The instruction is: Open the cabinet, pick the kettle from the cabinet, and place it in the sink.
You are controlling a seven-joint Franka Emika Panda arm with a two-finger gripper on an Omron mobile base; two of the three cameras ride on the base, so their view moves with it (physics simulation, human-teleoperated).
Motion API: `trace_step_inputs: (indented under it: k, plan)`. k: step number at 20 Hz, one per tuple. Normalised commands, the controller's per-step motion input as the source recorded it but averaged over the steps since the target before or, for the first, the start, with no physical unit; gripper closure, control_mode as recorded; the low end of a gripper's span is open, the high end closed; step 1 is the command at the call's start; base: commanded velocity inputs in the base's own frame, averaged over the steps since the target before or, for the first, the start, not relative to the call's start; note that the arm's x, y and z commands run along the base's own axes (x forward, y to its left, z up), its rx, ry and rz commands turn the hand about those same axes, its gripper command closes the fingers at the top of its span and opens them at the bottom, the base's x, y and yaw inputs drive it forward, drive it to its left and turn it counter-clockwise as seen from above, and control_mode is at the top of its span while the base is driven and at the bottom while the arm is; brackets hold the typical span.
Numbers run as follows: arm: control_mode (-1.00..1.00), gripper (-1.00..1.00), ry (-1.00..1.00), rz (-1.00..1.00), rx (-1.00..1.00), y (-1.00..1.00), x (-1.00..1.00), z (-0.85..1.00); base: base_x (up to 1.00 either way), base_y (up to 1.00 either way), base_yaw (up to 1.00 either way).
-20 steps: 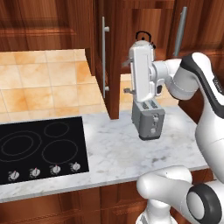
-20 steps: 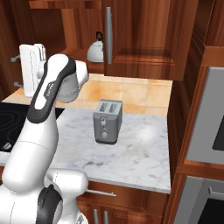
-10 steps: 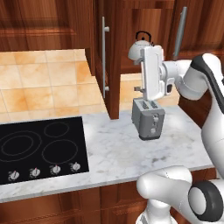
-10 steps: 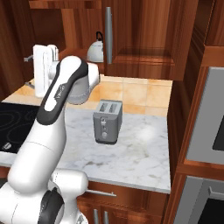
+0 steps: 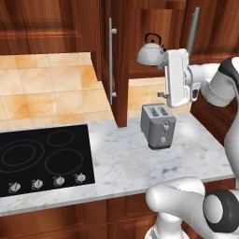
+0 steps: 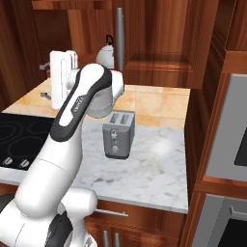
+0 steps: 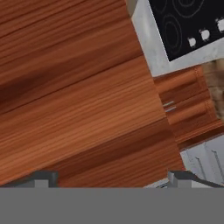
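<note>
Overhead, the cabinet [image 5: 140,42] stands open: one door [image 5: 120,65] is swung out edge-on toward the left base camera, its long silver handle [image 5: 111,60] facing left, and a second door [image 6: 149,29] with its own bar handle [image 6: 119,38] hangs at the right of the opening. Below it, the marble surface [image 5: 126,163] runs from the black cooktop [image 5: 42,158] on the left toward the right, with tan tiles [image 5: 46,88] behind. The arm's white hand sits raised beside the open cabinet, level with its shelf [image 5: 149,70]. A grey toaster [image 5: 158,126] stands on the surface under the opening. On the shelf sits the kettle [image 5: 149,52], upright, black handle on top, just left of the hand and apart from it. The end effector [image 7: 113,177] is spread wide with nothing between its tips; its camera looks closely onto the wooden door face, the cooktop corner showing at one side.
</note>
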Motion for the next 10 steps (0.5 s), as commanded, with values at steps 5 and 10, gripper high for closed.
trace_step_inputs:
  k: [5,10]
  plan:
    - [-1.00,-1.00,-0.14,-0.03,-0.18,-0.37,0.00,0.00,0.00,0.00,0.00]
    - [-1.00,-1.00,-0.24,-0.06,-0.25,-0.30,0.00,0.01,0.00,0.00,0.00]
